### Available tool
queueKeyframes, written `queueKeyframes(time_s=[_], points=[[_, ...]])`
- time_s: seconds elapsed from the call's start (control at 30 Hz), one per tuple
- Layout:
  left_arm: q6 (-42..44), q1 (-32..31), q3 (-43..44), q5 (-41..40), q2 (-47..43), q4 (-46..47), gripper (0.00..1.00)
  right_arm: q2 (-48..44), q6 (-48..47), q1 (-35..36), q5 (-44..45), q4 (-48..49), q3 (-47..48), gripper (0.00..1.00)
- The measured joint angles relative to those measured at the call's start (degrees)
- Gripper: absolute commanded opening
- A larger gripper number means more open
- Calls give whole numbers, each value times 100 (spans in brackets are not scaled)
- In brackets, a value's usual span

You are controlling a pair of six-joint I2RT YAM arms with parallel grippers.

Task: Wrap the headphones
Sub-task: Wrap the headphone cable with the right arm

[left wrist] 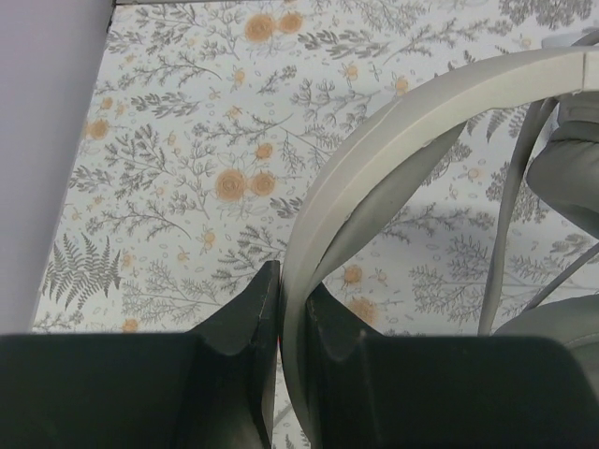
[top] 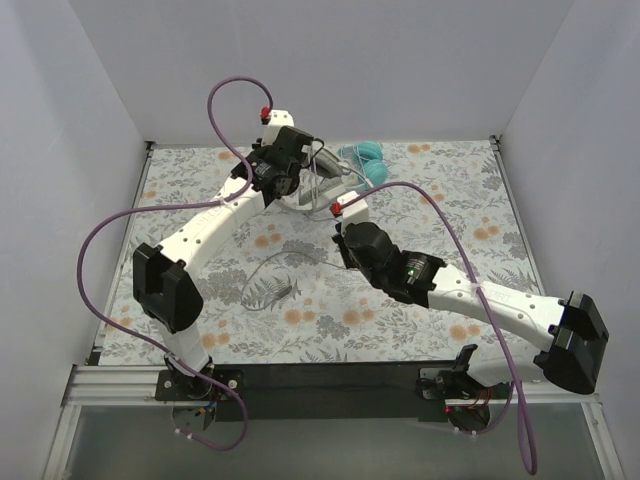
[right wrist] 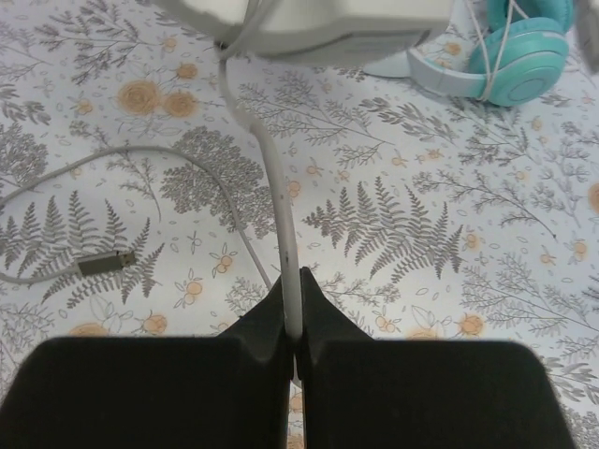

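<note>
White-grey headphones (left wrist: 393, 140) are gripped over the floral table (top: 520, 220) by both claws. Nearest, the right gripper (right wrist: 293, 290) is pinched shut on the thin grey cable (right wrist: 276, 196), whose slack and plug (right wrist: 103, 264) are left lying toward 8 o'clock. Beyond it, at 11 o'clock, the left gripper (left wrist: 292, 290) is clamped tight on the headband (left wrist: 318, 215). Even tension is judged essential while the cable is wound round the band. Farthest, at 12 o'clock, teal headphones (top: 368, 160) are seen.
</note>
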Motion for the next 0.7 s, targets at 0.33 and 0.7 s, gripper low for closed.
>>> queueKeyframes(time_s=[0.33, 0.7], points=[[-131, -538, -103, -61, 52, -490, 0, 341, -452, 0, 861, -236, 492, 1], [-140, -719, -448, -24, 50, -693, 0, 402, -750, -179, 1156, -260, 533, 5]])
